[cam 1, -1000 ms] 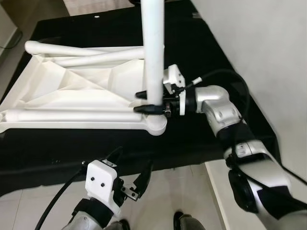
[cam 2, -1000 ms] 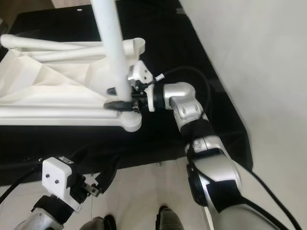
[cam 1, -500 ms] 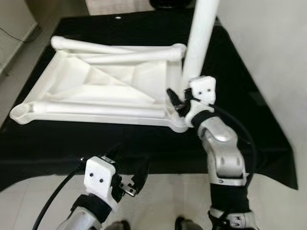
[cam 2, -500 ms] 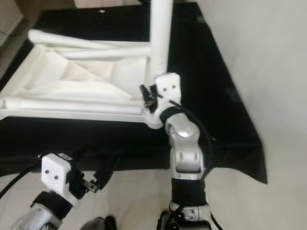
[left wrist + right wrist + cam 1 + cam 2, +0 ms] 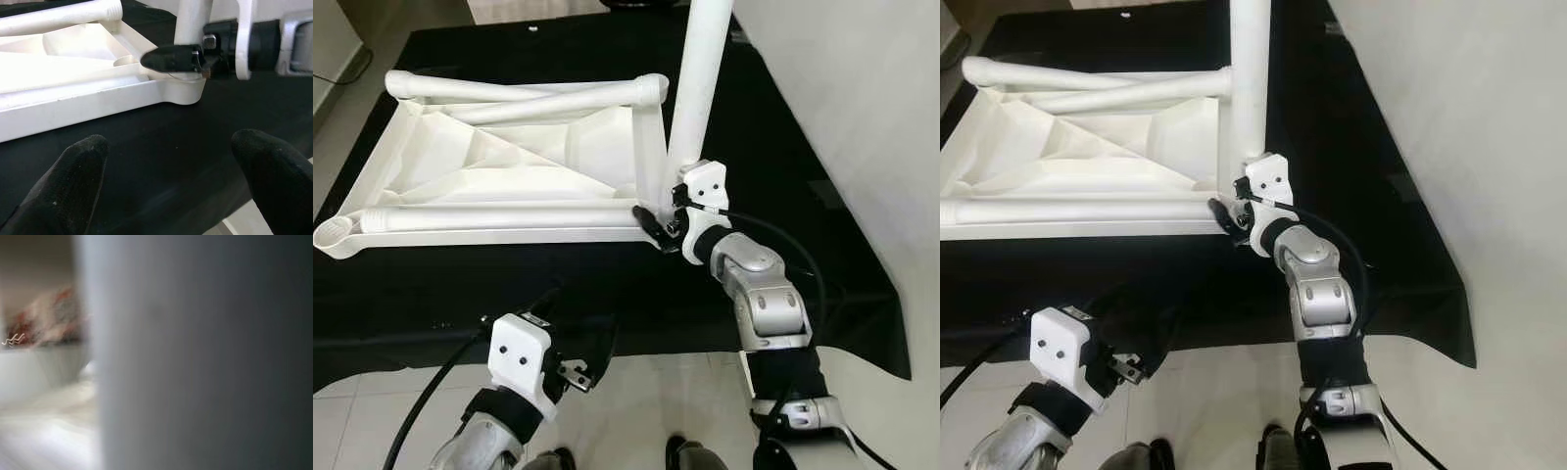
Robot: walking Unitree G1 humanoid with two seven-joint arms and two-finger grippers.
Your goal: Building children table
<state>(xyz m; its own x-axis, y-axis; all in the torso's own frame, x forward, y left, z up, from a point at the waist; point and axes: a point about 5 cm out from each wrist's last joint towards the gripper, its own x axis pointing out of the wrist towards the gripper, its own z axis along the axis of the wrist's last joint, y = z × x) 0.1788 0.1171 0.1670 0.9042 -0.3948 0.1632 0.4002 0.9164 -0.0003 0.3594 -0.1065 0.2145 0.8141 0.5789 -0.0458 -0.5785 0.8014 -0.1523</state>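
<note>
Right pincer [image 5: 658, 223] pinches the base of the upright white plastic tube leg [image 5: 697, 88], seated in the corner socket of the upside-down white plastic tabletop [image 5: 499, 176] on the black-covered counter [image 5: 783, 147]. Left pincer [image 5: 576, 357] is spread and idle. Risk: an off-axis push jams the leg or slides the tabletop.

The leg [image 5: 697, 88] runs off the top edge. In the right wrist view it is a close blur [image 5: 195, 352], hiding that end effector's fingers.
</note>
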